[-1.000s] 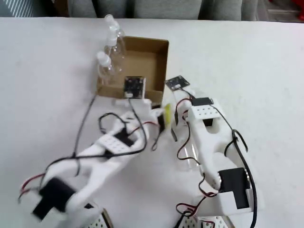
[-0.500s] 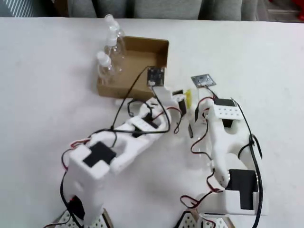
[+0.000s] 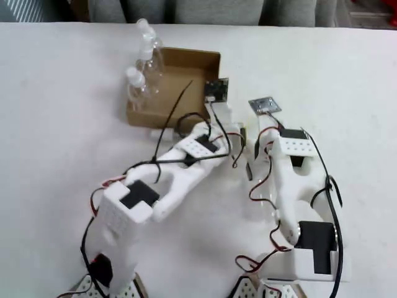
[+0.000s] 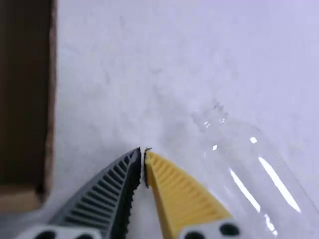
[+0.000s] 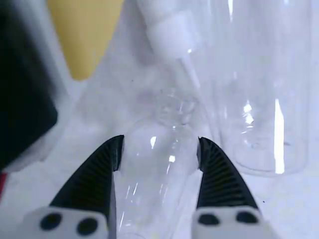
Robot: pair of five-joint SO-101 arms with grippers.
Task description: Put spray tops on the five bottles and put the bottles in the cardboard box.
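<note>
The cardboard box [image 3: 177, 77] sits at the table's far middle, with three capped clear bottles [image 3: 138, 87] standing at its left wall. My left gripper [image 4: 143, 152] is shut with nothing between its grey and yellow fingers, on the table just right of the box [image 4: 25, 99]. A clear bottle [image 4: 249, 179] with no top lies beside it. My right gripper [image 5: 159, 143] is shut on that open-necked bottle [image 5: 159, 169], its black fingers pressed against both sides. Just beyond the neck lies a white spray top [image 5: 167, 32] with its tube. A second clear bottle [image 5: 254, 89] lies alongside.
Both arms crowd the middle of the table, the left arm [image 3: 180, 167] stretching diagonally toward the box and the right arm [image 3: 288, 180] close beside it. Loose wires hang off both. Bare white table [image 3: 341, 81] spreads to the far right and left.
My left arm swung right from the box's front wall to the spot beside its right corner. My right arm shifted right early on, then stayed still.
</note>
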